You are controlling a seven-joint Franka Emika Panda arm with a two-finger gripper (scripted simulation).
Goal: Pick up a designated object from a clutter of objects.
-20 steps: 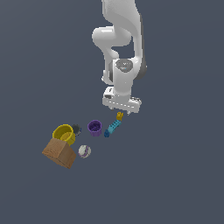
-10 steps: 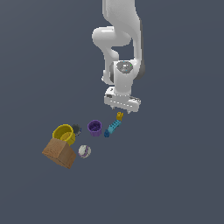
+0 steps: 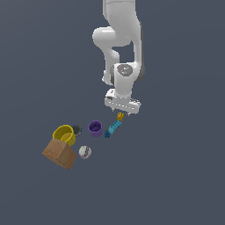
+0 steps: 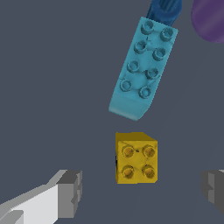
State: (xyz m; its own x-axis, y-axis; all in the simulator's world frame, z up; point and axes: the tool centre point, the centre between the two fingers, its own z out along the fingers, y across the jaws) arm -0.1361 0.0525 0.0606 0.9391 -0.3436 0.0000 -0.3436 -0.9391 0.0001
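1. Centrally, the yellow-orange brick (image 4: pixel 136 157) lies studs-up on the floor, just beside the near end of the blue brick (image 4: pixel 141 65) but apart from it; the gap is narrow, which presumably leaves little room for a finger on that side.
2. Relative to the yellow-orange brick (image 3: pixel 120 116), the purple cup (image 3: pixel 95 128) sits beyond the blue brick (image 3: pixel 113 128); the yellow bowl (image 3: pixel 64 134), a small dark object (image 3: pixel 77 129), the brown box (image 3: pixel 59 153) and the white ball (image 3: pixel 85 152) lie well apart, farther toward the exterior view's left.
3. The gripper (image 4: pixel 142 190) hangs directly above the yellow-orange brick, apparently so that a straight descent would bracket it without disturbing the blue brick.
4. Its two fingers (image 4: pixel 69 193) stand wide apart, one on either side of the brick and clear of it; they hold nothing and touch nothing.
5. In the exterior view the gripper (image 3: pixel 122 110) is close over the brick, so the grasp is judged not yet made.
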